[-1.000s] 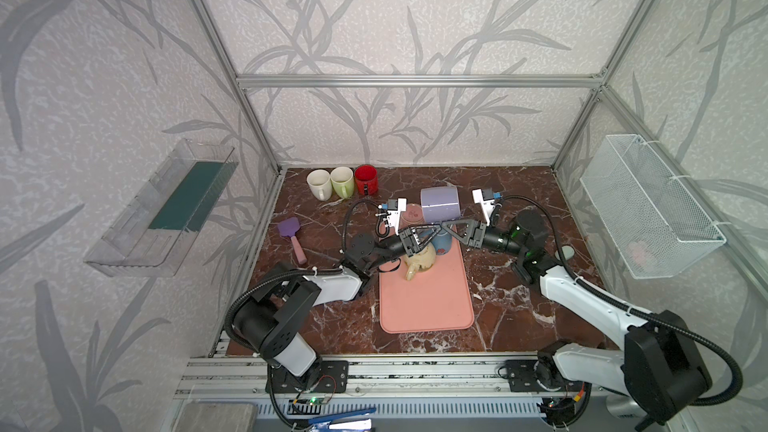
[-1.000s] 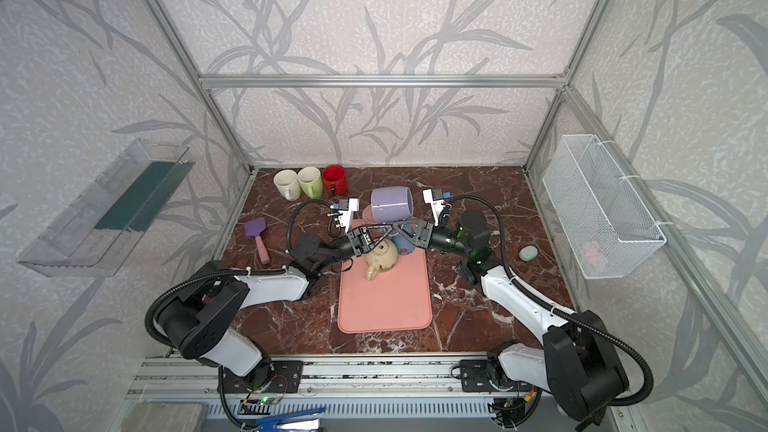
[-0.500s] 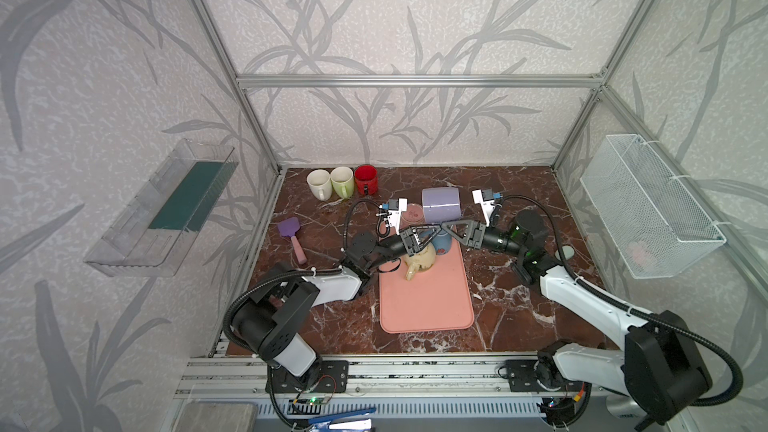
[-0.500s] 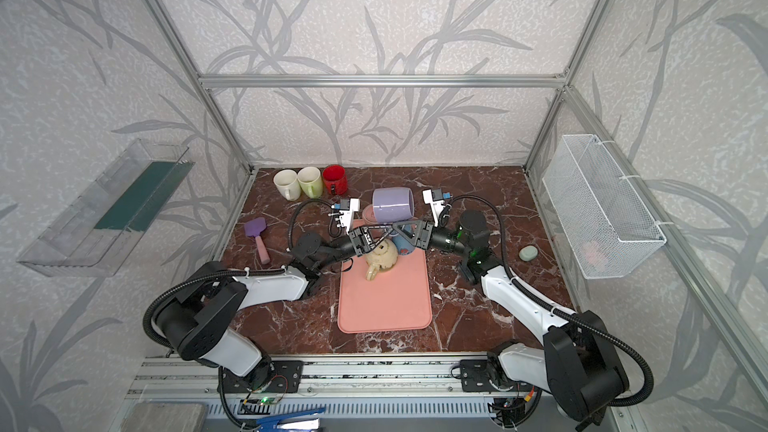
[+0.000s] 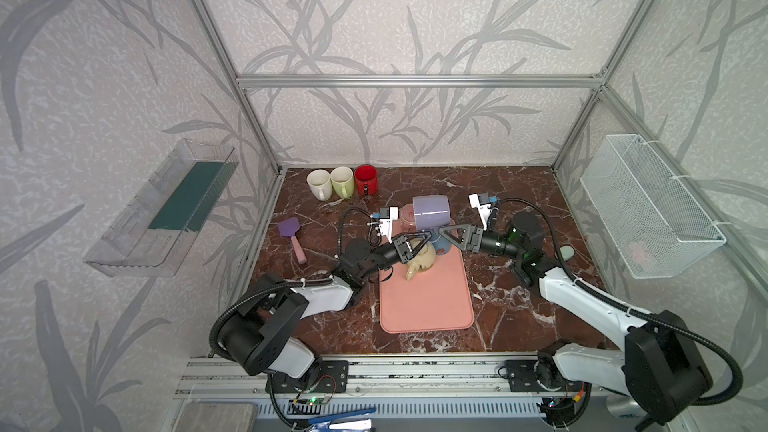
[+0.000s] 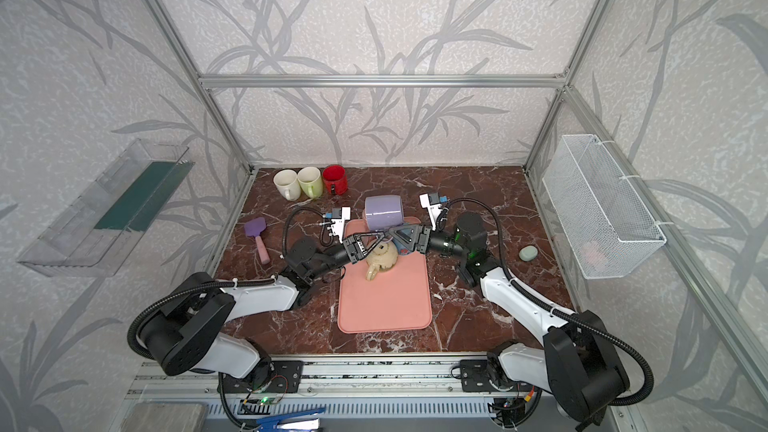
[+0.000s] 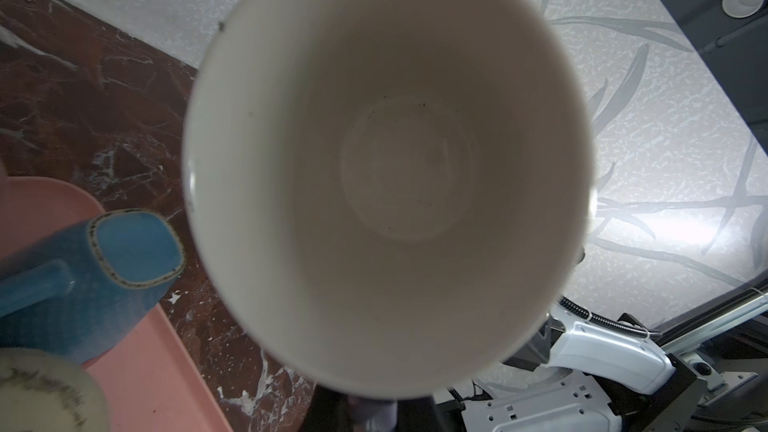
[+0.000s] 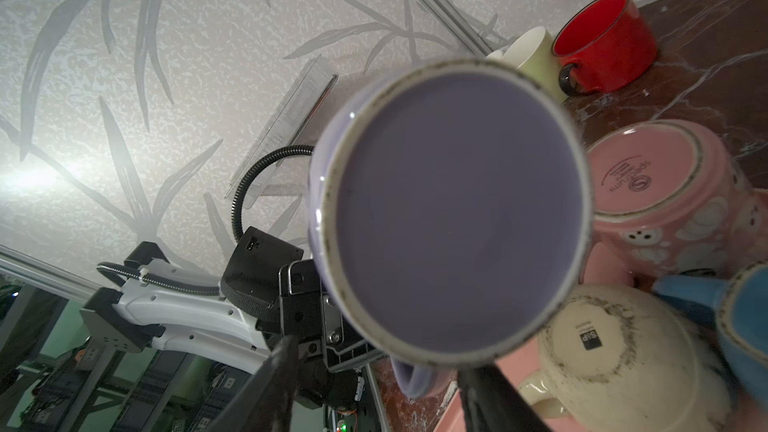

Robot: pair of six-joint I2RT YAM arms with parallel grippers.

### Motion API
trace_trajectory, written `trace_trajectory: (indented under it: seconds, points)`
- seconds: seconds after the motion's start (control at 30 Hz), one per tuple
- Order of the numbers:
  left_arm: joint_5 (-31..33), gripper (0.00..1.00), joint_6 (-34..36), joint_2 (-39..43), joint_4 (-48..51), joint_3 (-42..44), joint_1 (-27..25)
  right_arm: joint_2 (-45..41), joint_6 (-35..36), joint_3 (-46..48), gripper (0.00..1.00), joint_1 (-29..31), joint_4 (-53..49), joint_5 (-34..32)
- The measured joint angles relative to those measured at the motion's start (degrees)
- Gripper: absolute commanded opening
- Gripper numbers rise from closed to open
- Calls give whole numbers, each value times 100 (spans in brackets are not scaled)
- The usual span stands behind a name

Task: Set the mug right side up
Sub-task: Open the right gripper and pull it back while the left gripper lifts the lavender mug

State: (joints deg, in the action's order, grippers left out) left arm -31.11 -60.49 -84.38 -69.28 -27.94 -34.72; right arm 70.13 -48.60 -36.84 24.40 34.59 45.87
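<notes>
While the lavender mug (image 5: 431,210) is held clear of the worktop (image 5: 523,189), above the far end of the pink mat (image 5: 428,305), it is gripped by the left claw (image 5: 424,236) alone. That claw is seen clamped tight on the mug's handle (image 8: 412,380), which shows as a lavender loop under the body in the right wrist view. The mug is carried tipped over. Its pale inside (image 7: 390,168) is turned full toward the left wrist camera, and its flat base (image 8: 453,218) toward the right wrist camera.

The right claw (image 5: 444,234) is found just beside the mug, opposite the left one, with its jaws spread. Its two dark fingers (image 8: 272,380) are seen well apart, and nothing is pinched between them. Whether either finger touches the mug cannot be told.

Three more mugs are set base up at the far end of the mat, below the held one: a cream mug (image 5: 422,261), a blue mug (image 5: 441,248) touching or just beside it, and a pink mug (image 5: 405,216) at the mat's far edge.

Near the back left corner of the worktop a white mug (image 5: 318,183), a green mug (image 5: 343,181) and a red mug (image 5: 365,178) are stood upright in a close row. A purple brush (image 5: 291,234) is laid on the worktop, well apart from the mat on its left.
</notes>
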Motion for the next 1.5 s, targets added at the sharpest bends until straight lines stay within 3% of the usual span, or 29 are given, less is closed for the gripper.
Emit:
trace_trajectory:
  seconds: [0.27, 0.47, 0.73, 0.93, 1.13, 1.5]
  points:
    - [590, 0, 699, 1276, 2079, 35, 105, -787, 824, 146, 86, -2, -907, -636]
    - [1174, 0, 1412, 2382, 3720, -48, 116, -1110, 1298, 186, 89, 44, -1526, -999]
    - [1921, 0, 2295, 2933, 6275, -944, 149, -1257, 1700, 328, 90, 422, -2253, -1578]
    - [2463, 0, 2959, 2743, 7971, -2107, 151, -1445, 1937, 472, 91, 787, -2485, -2004]
    - [2983, 0, 3593, 1882, 9409, -3397, 153, -1528, 2024, 667, 91, 986, -2599, -2253]
    - [3646, 0, 4402, 256, 10944, -5077, 219, -1587, 2017, 970, 90, 1029, -2586, -2444]
